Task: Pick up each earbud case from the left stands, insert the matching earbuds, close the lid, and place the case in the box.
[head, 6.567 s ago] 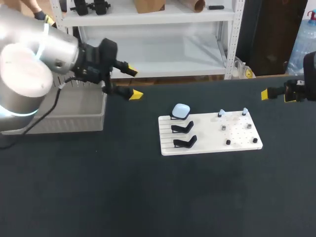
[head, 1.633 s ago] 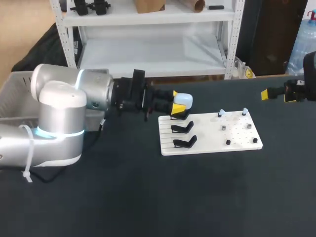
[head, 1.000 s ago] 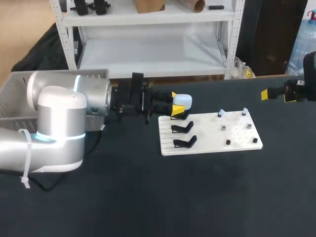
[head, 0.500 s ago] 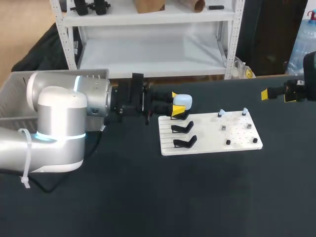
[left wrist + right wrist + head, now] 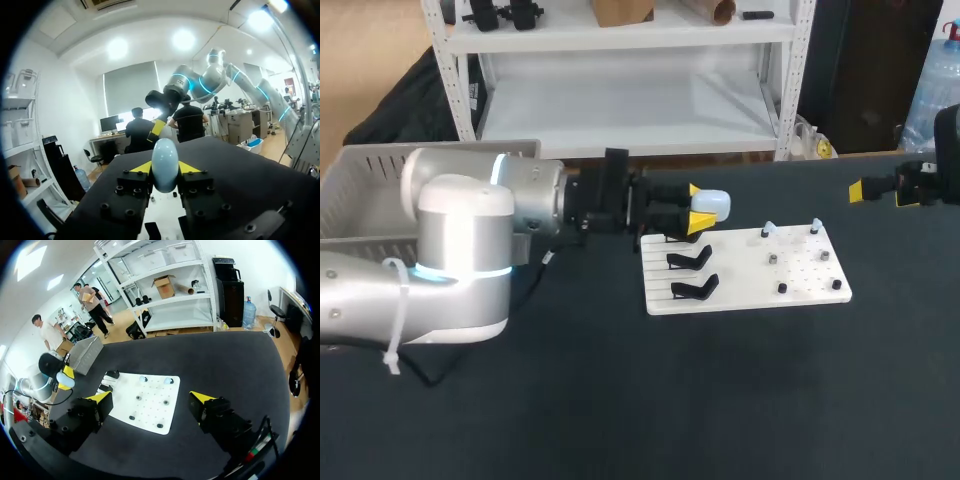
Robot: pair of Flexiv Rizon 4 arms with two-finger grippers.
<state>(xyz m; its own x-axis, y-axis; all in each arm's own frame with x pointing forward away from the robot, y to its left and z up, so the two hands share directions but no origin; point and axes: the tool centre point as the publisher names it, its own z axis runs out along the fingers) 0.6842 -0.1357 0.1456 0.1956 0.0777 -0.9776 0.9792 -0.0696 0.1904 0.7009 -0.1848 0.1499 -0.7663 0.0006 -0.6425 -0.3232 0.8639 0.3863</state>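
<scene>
My left gripper (image 5: 697,215) is shut on a pale blue earbud case (image 5: 710,205), holding it just above the top black stand (image 5: 680,237) of the white board (image 5: 740,282). In the left wrist view the closed case (image 5: 165,164) stands upright between the yellow tips of that gripper (image 5: 165,168). The two lower stands (image 5: 692,274) are bare. Two earbuds (image 5: 769,230) (image 5: 814,226) stand on pegs at the board's far right part. My right gripper (image 5: 883,188) hangs open at the table's far right edge; in its own view the gripper (image 5: 151,397) is well above the board (image 5: 150,412).
A grey plastic box (image 5: 365,190) stands at the table's left, behind my left arm. Small black and grey pegs (image 5: 781,288) dot the board's right half. Dark table surface lies in front of the board.
The left gripper has carried the case to the right, off the top stand. Several seconds back the case sat on that stand and the left gripper was open near the box. The right arm has kept still.
</scene>
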